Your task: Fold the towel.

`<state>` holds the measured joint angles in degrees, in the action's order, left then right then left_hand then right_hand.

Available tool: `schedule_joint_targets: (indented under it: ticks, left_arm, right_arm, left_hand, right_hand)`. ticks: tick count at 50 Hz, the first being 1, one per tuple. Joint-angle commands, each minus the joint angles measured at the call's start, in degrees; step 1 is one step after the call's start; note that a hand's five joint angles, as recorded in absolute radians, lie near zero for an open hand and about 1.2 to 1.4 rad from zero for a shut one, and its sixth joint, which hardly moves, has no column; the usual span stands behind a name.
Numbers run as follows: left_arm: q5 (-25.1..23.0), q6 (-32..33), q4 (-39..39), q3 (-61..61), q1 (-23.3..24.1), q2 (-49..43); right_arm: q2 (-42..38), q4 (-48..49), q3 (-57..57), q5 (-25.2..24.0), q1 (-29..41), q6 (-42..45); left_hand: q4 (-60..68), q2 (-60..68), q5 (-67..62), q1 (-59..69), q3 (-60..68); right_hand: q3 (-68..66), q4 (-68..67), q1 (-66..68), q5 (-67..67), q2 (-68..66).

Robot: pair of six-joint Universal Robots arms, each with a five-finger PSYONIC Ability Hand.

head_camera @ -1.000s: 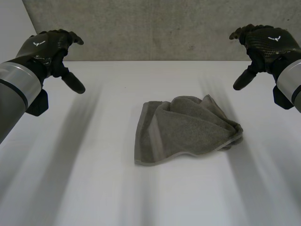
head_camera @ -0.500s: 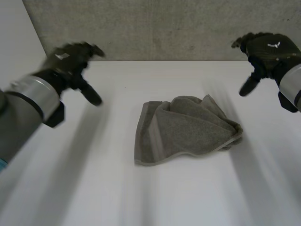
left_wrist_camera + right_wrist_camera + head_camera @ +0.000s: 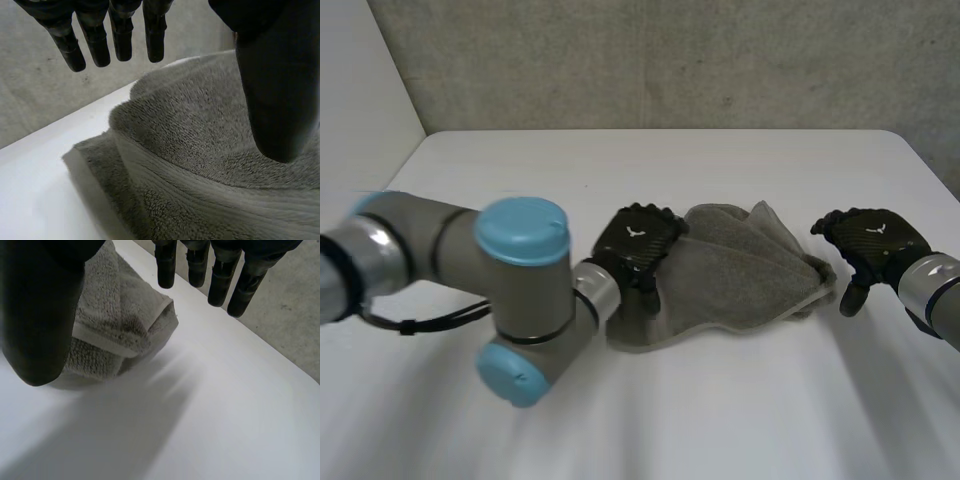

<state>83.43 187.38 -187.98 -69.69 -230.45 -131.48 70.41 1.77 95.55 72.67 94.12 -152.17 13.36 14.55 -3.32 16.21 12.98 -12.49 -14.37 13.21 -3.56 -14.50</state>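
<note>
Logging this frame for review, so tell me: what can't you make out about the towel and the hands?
Head view: the left hand covers the towel edge beneath it; contact unclear.
Left wrist view: the thumb hides part of the towel.
Right wrist view: the thumb of the right hand covers part of the towel.

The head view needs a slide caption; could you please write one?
Left robot hand at one edge of the crumpled towel, right robot hand beside its other end, on a white table.

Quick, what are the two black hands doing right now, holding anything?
Left hand: open, over the left edge of the crumpled grey terry towel, holding nothing.
Right hand: open, beside the towel's right end, holding nothing.
</note>
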Motion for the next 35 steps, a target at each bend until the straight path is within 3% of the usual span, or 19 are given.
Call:
schedule_joint_targets:
  ticks: [1,8,9,10,11,12,19,24,29,32,34,35]
  left_arm:
    - [-1.3,2.8,-5.2,7.8,1.4,-9.6]
    - [-4.5,3.4,-9.9,12.2,1.8,-14.1]
    - [-4.8,3.5,-10.4,13.3,1.8,-14.9]
    - [-4.9,3.5,-10.6,14.3,1.8,-15.6]
    - [-4.9,3.5,-10.6,14.3,1.8,-15.6]
    - [-4.8,3.4,-11.2,14.6,1.7,-15.7]
    - [-4.9,3.5,-8.5,12.1,1.2,-12.5]
    - [-4.6,4.0,-4.1,2.5,-0.8,-2.8]
    - [-5.5,6.7,-3.4,-13.9,-9.5,11.6]
    - [-5.8,7.7,-3.2,-17.2,-12.2,15.4]
    - [-8.7,9.7,-3.0,-22.8,-18.4,21.7]
    - [-8.7,9.7,-3.0,-22.9,-18.5,21.7]
  right_arm:
    - [-2.1,0.2,0.2,0.2,0.1,0.1]
    - [-2.1,0.2,0.6,0.3,0.2,0.0]
    - [-2.1,0.2,0.7,0.3,0.3,0.0]
    - [-2.1,0.2,0.7,0.3,0.3,0.0]
    - [-2.1,0.2,0.8,0.2,0.2,0.0]
    - [-2.1,0.2,0.8,0.2,0.2,0.0]
    - [-2.1,0.2,1.0,0.1,0.6,0.0]
    - [-1.7,0.5,1.9,0.1,0.4,0.0]
    - [0.4,0.7,2.9,-0.2,1.1,-0.1]
    - [2.3,0.7,3.7,-1.0,2.5,-0.1]
    - [2.8,0.7,4.0,-1.6,3.2,-0.1]
    - [3.1,0.8,4.3,-1.8,3.9,-0.1]
  left_hand:
    - [-3.4,-0.8,-0.4,-2.5,-3.0]
    - [-3.4,4.2,-5.5,2.6,-3.0]
    - [-3.4,15.9,-17.1,14.2,-3.0]
    - [-3.4,43.5,-44.7,41.8,-3.0]
    - [-3.4,43.8,-45.0,42.1,-3.0]
    - [-3.4,65.2,-66.5,63.6,-3.0]
    - [-3.4,65.4,-66.7,63.8,-3.0]
    - [-3.4,65.4,-66.7,63.8,-3.0]
    - [-3.4,65.4,-66.7,63.8,-3.0]
    - [-3.4,65.4,-66.7,63.8,-3.0]
    - [-3.4,65.4,-66.7,63.8,-3.0]
    - [-3.4,65.4,-66.7,63.8,-3.0]
  right_hand:
    - [2.5,4.4,-3.2,3.6,4.5]
    - [2.5,4.4,-3.2,3.6,4.5]
    - [2.5,4.4,-3.2,3.6,4.5]
    - [2.5,4.4,-3.2,3.6,4.5]
    - [2.5,4.4,-3.2,3.6,4.5]
    - [2.5,4.4,-3.2,3.6,4.5]
    - [2.5,4.4,-3.2,3.6,4.5]
    - [2.5,4.4,-3.2,3.6,4.5]
    - [2.5,4.4,-3.2,3.6,4.5]
    - [2.5,4.4,-3.2,3.6,4.5]
    - [2.5,4.4,-3.2,3.6,4.5]
    - [2.5,4.4,-3.2,3.6,4.5]
